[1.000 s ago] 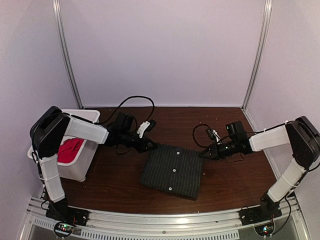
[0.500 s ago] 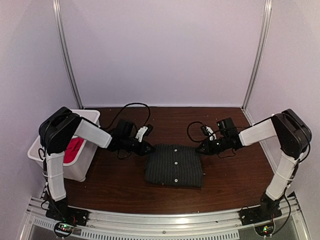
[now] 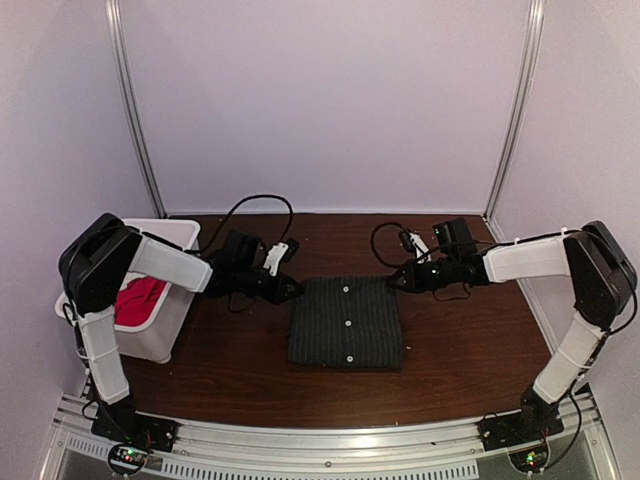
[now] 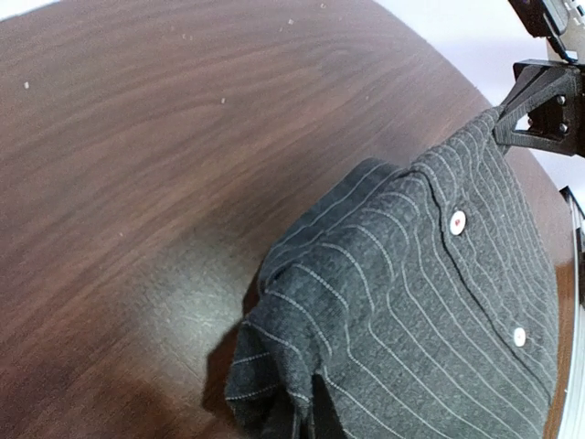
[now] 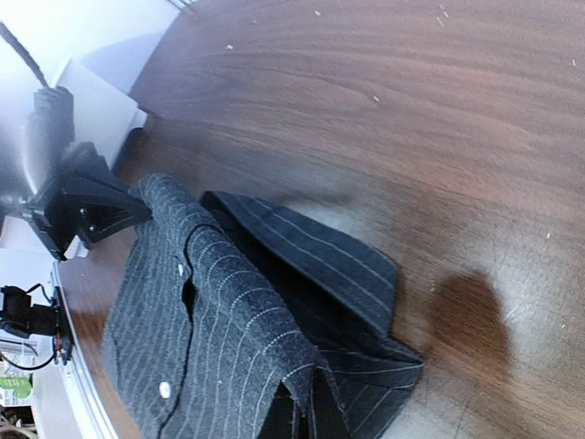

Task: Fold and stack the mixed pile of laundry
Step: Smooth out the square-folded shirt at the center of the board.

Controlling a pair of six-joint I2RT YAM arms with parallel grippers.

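Folded striped shirt (image 3: 346, 335) lies in the middle of the table (image 3: 460, 345), pinched at both far corners.
The left gripper (image 3: 297, 290) is clenched on the far-left corner and the right gripper (image 3: 393, 283) on the far-right. Three white buttons (image 3: 349, 322) show. One red T-shirt (image 3: 138, 300) sits in one white bin (image 3: 176, 230) at the table's left edge. Two black cables (image 3: 262, 198) loop behind the arms.

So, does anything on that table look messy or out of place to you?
Nothing spilled or damaged. The pinstriped shirt lies folded and fairly square, though its far corners are bunched where the left gripper and right gripper pinch them. The red T-shirt sits crumpled in the white bin.
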